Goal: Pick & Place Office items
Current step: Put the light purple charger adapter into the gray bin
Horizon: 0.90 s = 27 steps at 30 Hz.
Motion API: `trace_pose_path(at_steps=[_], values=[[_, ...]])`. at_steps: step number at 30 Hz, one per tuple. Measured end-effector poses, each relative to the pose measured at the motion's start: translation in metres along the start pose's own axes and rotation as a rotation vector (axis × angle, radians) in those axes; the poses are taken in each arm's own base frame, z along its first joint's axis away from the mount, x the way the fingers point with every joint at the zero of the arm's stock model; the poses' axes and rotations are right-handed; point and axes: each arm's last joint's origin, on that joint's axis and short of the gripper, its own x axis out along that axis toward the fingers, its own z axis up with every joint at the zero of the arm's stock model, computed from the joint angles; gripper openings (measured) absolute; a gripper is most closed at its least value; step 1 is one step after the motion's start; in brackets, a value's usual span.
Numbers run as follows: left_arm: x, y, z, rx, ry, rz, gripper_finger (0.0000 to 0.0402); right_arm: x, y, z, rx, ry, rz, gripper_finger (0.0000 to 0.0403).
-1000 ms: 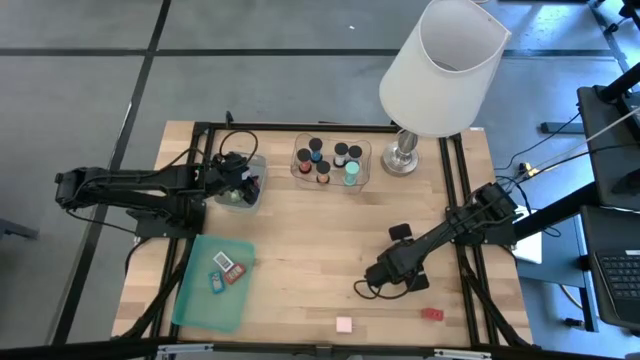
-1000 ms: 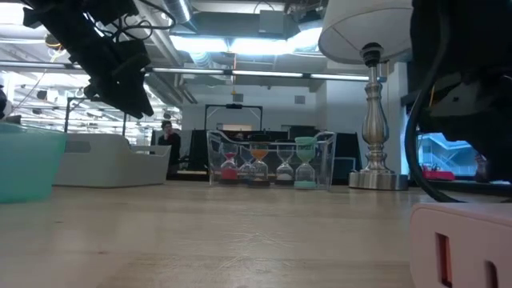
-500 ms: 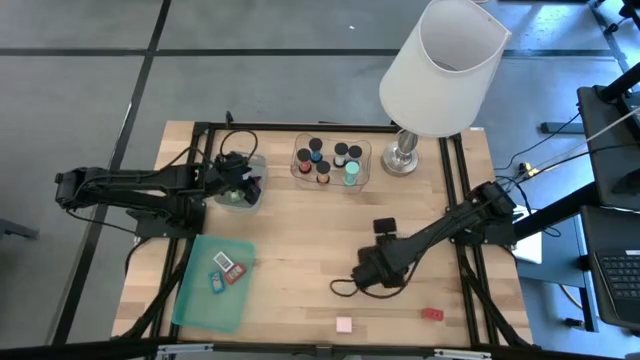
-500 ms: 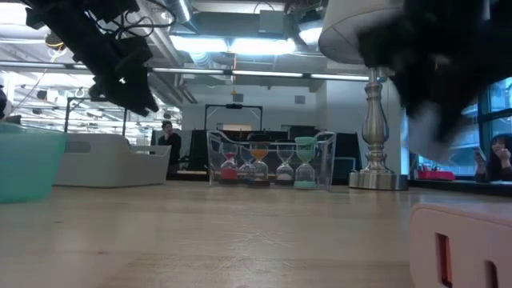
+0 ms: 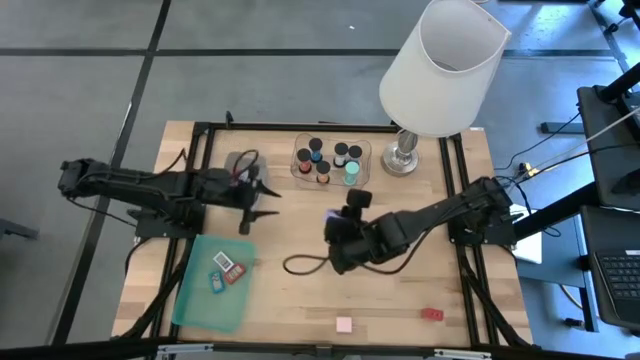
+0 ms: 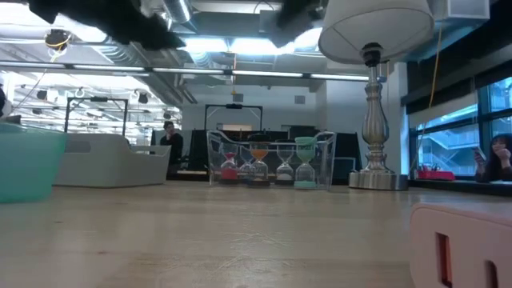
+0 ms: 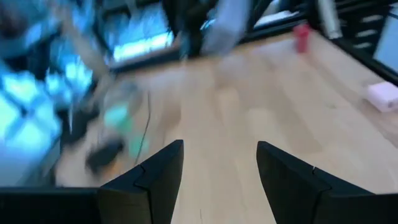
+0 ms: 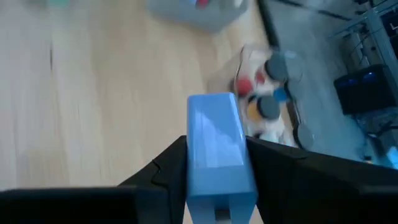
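Note:
My right gripper (image 5: 333,222) hangs over the table's middle, shut on a blue block (image 8: 214,144). My left gripper (image 7: 217,155) is open and touches nothing; it hangs near a small grey bin (image 5: 240,164), at the far left. Short coloured cylinders with mostly dark tops (image 5: 325,160) stand in a clear tray (image 5: 362,152) at the far edge; in the low view they show as small sand timers (image 6: 260,166). A pink block (image 5: 344,324) and a red block (image 5: 432,314) lie near the near edge. Small pieces (image 5: 227,268) lie in an open green bin (image 5: 205,300). My right gripper pinches the blue block between its two fingers (image 8: 160,173), which stand on its two long sides (image 8: 194,155). One end of the block juts out past the fingertips. The block is lifted clear of the table.
The big white-shaded lamp (image 5: 440,65) stands at the far right, its base (image 5: 402,155) beside the cylinder tray. A dark cable loop (image 5: 300,266) trails under the right arm. Bare wood lies between the green bin and the red block. People show in the room beyond.
My right gripper has swung from the near right toward the table's middle, leftward and farther, rising out of the low view with the blue block. My left gripper has moved off the small grey bin toward the near right and upward.

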Motion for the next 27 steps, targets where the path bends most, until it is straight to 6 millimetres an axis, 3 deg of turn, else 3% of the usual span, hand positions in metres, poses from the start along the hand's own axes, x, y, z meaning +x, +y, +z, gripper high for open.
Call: trace_pose_path(at_steps=[3,10,19,27], values=[[-0.001,-0.008,0.008,0.129,-0.075,-0.013,0.0200,0.000,-0.006,0.013,0.066,-0.070,0.002,0.0132],[-0.004,-0.019,0.022,0.224,-0.201,0.000,0.0216,0.004,-0.009,0.036,0.052,-0.220,0.057,0.0134],[-0.007,-0.021,0.033,0.246,-0.295,0.079,0.0269,0.005,-0.019,0.064,0.042,-0.434,0.109,0.0134],[-0.010,-0.020,0.041,0.229,-0.377,0.097,0.0268,0.004,-0.026,0.076,0.013,-0.553,0.150,0.0134]])
